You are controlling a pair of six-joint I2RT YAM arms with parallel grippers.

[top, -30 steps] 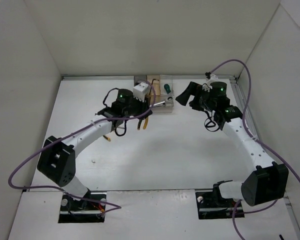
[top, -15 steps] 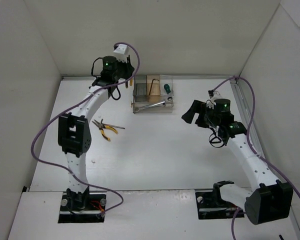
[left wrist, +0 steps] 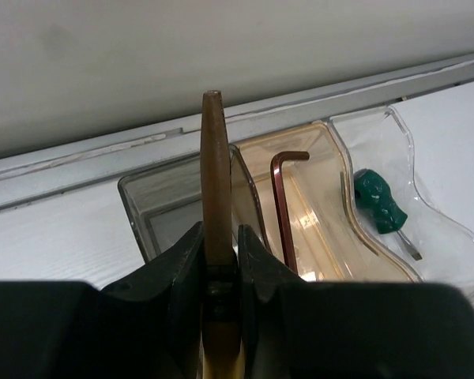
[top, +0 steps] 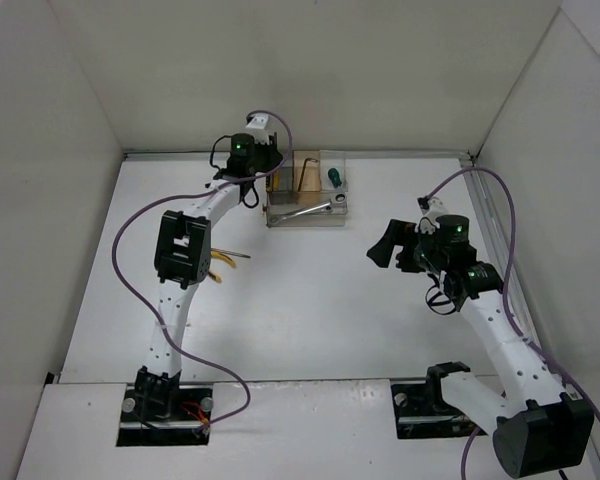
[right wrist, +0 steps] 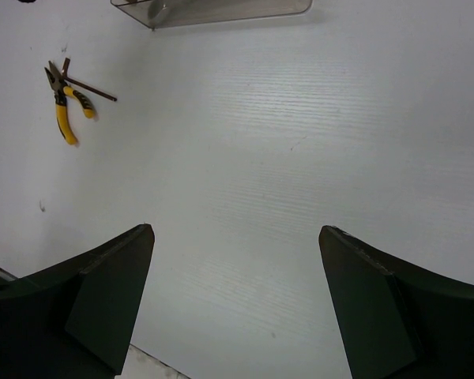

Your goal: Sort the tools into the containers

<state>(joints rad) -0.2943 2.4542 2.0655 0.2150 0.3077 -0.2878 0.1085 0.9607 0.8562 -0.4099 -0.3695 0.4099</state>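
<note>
Your left gripper (left wrist: 220,260) is clamped narrowly on a brown tapered tool (left wrist: 214,174), at the grey left compartment (left wrist: 142,207) of the clear organizer box (top: 332,222). The box already holds the hex key (left wrist: 280,205), the green-handled screwdriver (left wrist: 377,201) and the silver wrench (top: 305,210). Your right gripper (right wrist: 235,233) hangs wide and empty over the table (right wrist: 300,142), where the yellow-handled pliers (right wrist: 65,110) and the thin dark rod (right wrist: 91,89) lie together.

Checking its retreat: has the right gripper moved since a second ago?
Yes. The right gripper drew away from the organizer box, toward the near side.
</note>
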